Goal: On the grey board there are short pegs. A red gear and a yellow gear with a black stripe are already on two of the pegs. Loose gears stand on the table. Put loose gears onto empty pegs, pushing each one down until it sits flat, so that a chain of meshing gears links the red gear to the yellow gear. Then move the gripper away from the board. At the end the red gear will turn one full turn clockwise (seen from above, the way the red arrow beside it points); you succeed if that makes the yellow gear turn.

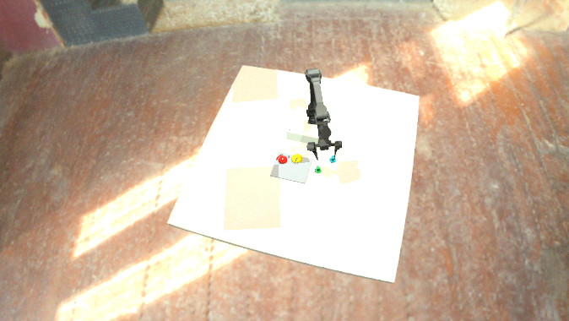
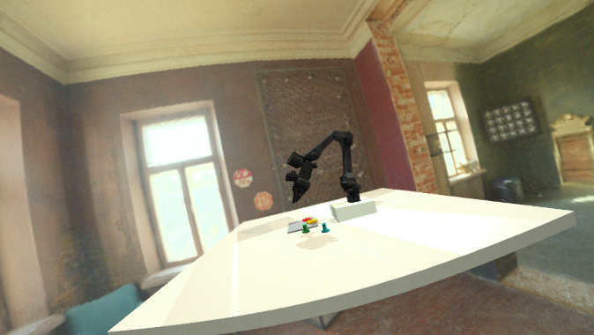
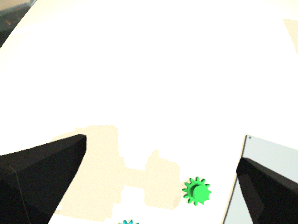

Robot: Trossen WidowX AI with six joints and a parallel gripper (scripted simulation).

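The grey board (image 1: 291,172) (image 2: 295,227) (image 3: 272,162) lies on the table. The red gear (image 1: 282,160) (image 2: 306,219) and the yellow gear (image 1: 296,159) (image 2: 313,222) sit on it near its edge toward the arm's base. The empty pegs are too small to make out clearly. A green gear (image 1: 317,170) (image 2: 305,228) (image 3: 200,193) stands on the table just beside the board. A cyan gear (image 1: 333,159) (image 2: 325,227) (image 3: 129,222) stands farther from the board, cut off in the wrist view. My gripper (image 1: 327,158) (image 2: 294,201) (image 3: 165,155) is open and empty, pointing down high above the table near the loose gears.
A pale box (image 1: 295,136) (image 2: 354,212) lies between the board and the arm's base. The arm (image 1: 317,101) (image 2: 347,159) reaches out past it. The white table top (image 1: 338,228) (image 2: 282,269) carries patches of light and shadow.
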